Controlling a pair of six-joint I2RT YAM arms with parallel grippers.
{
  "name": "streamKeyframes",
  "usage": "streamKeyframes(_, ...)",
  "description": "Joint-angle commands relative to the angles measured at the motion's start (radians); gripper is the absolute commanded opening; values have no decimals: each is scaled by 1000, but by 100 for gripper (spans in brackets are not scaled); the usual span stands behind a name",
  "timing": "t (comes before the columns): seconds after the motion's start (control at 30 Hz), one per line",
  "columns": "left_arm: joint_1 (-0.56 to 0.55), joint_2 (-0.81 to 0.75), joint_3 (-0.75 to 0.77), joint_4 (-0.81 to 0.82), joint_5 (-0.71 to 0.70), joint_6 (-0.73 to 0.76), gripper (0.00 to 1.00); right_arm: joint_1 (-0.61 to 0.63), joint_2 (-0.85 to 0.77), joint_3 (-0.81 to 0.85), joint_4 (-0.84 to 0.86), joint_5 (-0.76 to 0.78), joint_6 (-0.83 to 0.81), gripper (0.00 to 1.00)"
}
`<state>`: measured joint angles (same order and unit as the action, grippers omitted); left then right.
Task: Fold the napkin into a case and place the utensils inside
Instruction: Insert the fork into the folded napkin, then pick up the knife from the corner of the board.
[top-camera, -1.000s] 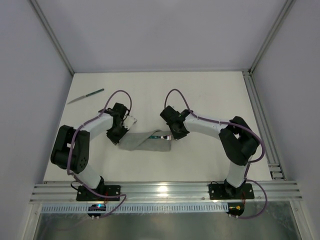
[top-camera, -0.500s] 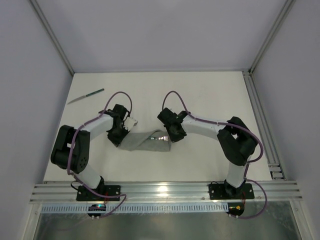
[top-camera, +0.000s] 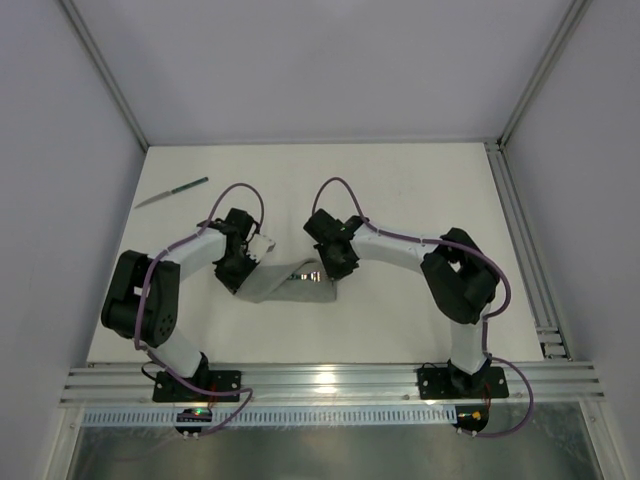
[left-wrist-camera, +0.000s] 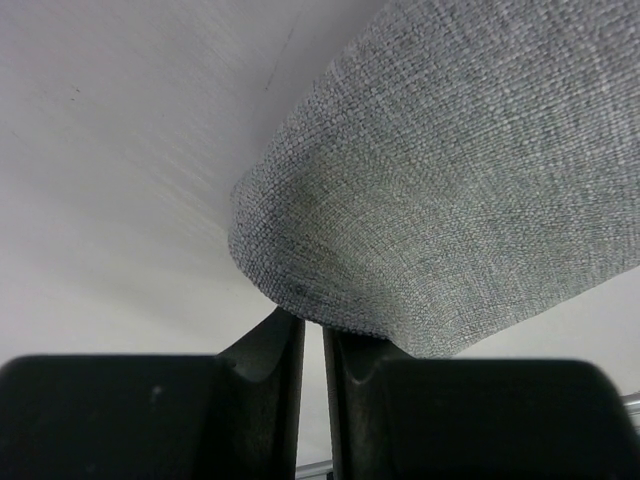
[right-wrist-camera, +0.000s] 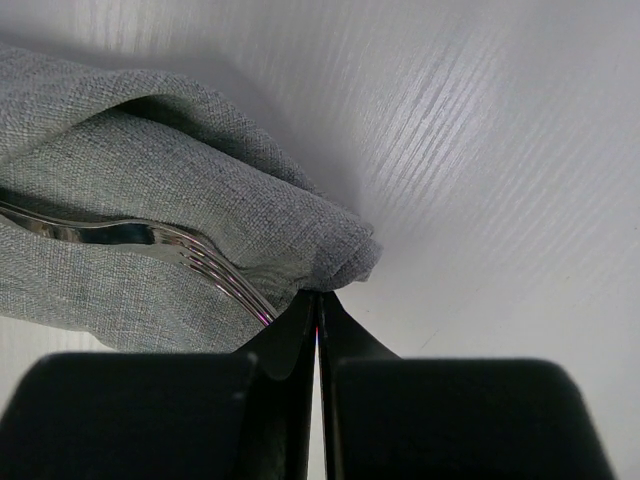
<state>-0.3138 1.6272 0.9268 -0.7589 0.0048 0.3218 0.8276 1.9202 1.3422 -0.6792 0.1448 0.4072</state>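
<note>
We see the grey napkin (top-camera: 283, 285) folded into a narrow strip near the middle of the table (top-camera: 420, 190), lying between the two arms. The fork (right-wrist-camera: 170, 243) is tucked inside, tines showing at the right end. The left gripper (left-wrist-camera: 312, 322) pinches the napkin's left edge. The right gripper (right-wrist-camera: 317, 300), fingers pressed together, nips its right corner. The knife (top-camera: 172, 192) lies well apart, far left.

Both arms are bent low, elbows out, reaching in at the napkin (top-camera: 282, 287) from opposite ends. Left gripper (left-wrist-camera: 312, 328) is at the napkin's left end, fingers almost together and pinching the fabric edge. Right gripper (right-wrist-camera: 317, 302) is at its right end, jaws fully closed, tips right up against the corner.
</note>
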Motion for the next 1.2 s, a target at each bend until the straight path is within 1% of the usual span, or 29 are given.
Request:
streamKeyframes(0.0, 4, -39, -9, 16, 32, 0, 15, 7, 5, 28, 18, -39, 24, 3)
streamKeyframes(0.17, 4, -47, -2, 20, 35, -6, 17, 7, 39, 69, 0, -56, 27, 3)
streamKeyframes(0.3, 5, -61, 0, 12, 31, -3, 18, 7, 19, 63, -23, -1, -1, 3)
streamKeyframes(0.37, 16, -79, 13, 4, 26, 2, 20, 2, 4, 69, -42, 21, -10, 7)
streamKeyframes(0.43, 34, -98, 38, -3, 32, 2, 24, -4, -24, 80, -62, 41, -28, 11)
streamKeyframes(0.47, 59, -121, 75, -20, 34, 2, 29, -7, -35, 84, -68, 47, -31, 17)
streamKeyframes(0.53, 85, -145, 119, -31, 28, 5, 34, -10, -69, 98, -85, 50, -44, 26)
streamKeyframes(0.57, 109, -170, 163, -34, 21, 6, 38, -10, -78, 100, -89, 55, -47, 33)
streamKeyframes(0.63, 137, -188, 210, -30, 5, 19, 42, -10, -107, 101, -105, 65, -59, 36)
streamKeyframes(0.67, 153, -191, 252, -16, 4, 26, 48, -12, -115, 101, -112, 68, -64, 37)
streamKeyframes(0.7, 185, -182, 276, -8, 4, 34, 50, -19, -122, 101, -124, 71, -67, 40)
streamKeyframes(0.73, 202, -169, 297, 3, -30, 46, 54, -21, -138, 103, -131, 72, -79, 41)
streamKeyframes(0.87, 284, -12, 434, 21, -26, 37, 56, -44, -190, 103, -140, 62, -113, 46)
streamKeyframes(0.9, 306, 67, 505, 26, -34, 27, 58, -48, -202, 103, -138, 64, -116, 47)
streamKeyframes(0.97, 309, 149, 582, 50, -57, -16, 60, -51, -231, 101, -134, 68, -137, 47)
streamKeyframes(1.0, 341, 231, 663, 79, -77, -33, 61, -51, -239, 101, -126, 68, -145, 47)
streamKeyframes(1.07, 364, 324, 763, 86, -85, -84, 66, -53, -251, 97, -123, 59, -154, 47)
streamKeyframes(1.1, 373, 427, 823, 73, -83, -99, 67, -53, -253, 95, -125, 53, -156, 47)
streamKeyframes(1.13, 392, 480, 956, 29, -80, -115, 68, -53, -254, 89, -123, 49, -157, 47)
streamKeyframes(1.17, 403, 532, 1027, 3, -77, -151, 69, -53, -256, 83, -128, 50, -151, 47)
